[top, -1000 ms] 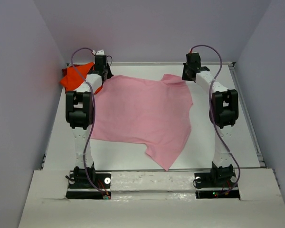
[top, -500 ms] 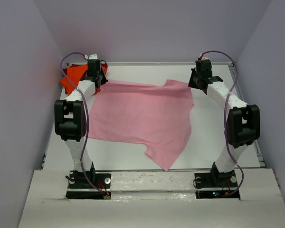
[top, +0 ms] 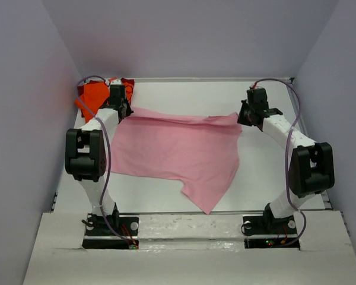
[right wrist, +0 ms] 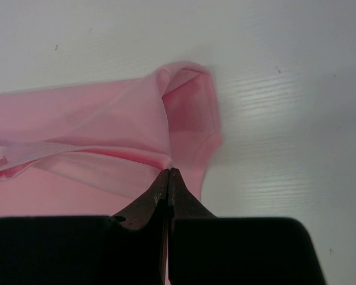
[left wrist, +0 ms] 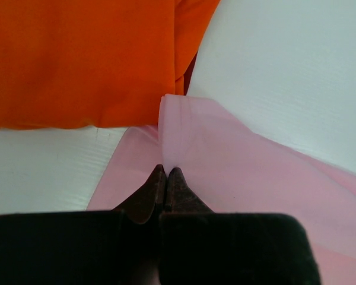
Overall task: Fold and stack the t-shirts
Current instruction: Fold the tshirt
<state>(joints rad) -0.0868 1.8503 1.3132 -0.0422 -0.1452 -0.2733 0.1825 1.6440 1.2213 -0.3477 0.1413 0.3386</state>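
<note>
Pink t-shirt point(top: 178, 151) lies spread over the middle of the white table point(top: 273, 172); its nearest corner comes to a point close to the table's near edge, between the two arm bases; from there the cloth widens toward the far side, mostly flat with a few soft creases. Farther back, its far edge runs as a narrow folded band from one gripper to the other. On the left end, the left gripper point(top: 120, 110) has its fingertips pressed together on a fold of the pink cloth; the left wrist view shows the fold rising straight out of the closed tips point(left wrist: 167, 171). On the right end, the right gripper point(top: 244, 117) is likewise pinched tight on the pink cloth, just beside the short sleeve, which curls over past the tips point(right wrist: 168, 172). Beyond the left gripper, in the far left corner of the table, sits the orange t-shirt point(top: 98, 95), bunched and touching the pink corner; a sliver of dark red cloth point(left wrist: 191, 68) shows at its edge.
</note>
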